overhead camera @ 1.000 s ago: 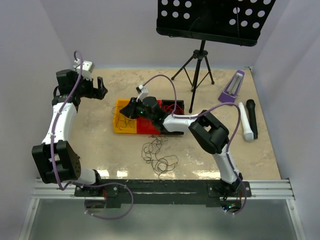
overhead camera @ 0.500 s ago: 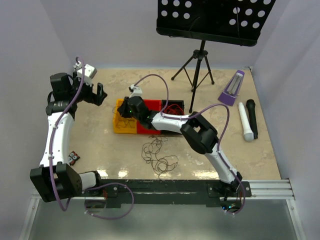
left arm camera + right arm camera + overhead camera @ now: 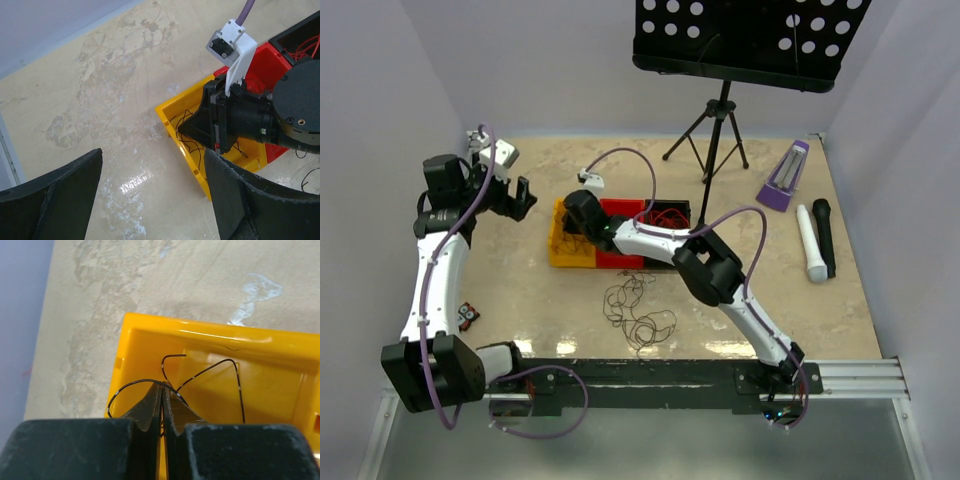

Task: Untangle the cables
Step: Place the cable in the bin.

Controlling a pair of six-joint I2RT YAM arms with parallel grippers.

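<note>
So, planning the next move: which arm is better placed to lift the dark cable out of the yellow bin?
Likely right: the right gripper is shut on the dark cable inside the yellow bin; the left gripper hangs open over the table beside it.

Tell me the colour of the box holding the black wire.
The box is yellow; the right wrist view shows it best.

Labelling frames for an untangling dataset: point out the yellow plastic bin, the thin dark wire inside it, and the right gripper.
yellow plastic bin [image 3: 200, 330]: right wrist view, far rim.
thin dark wire [image 3: 227, 360]: right wrist view, top of its arch.
right gripper [image 3: 162, 390]: right wrist view, between shut fingertips.
</note>
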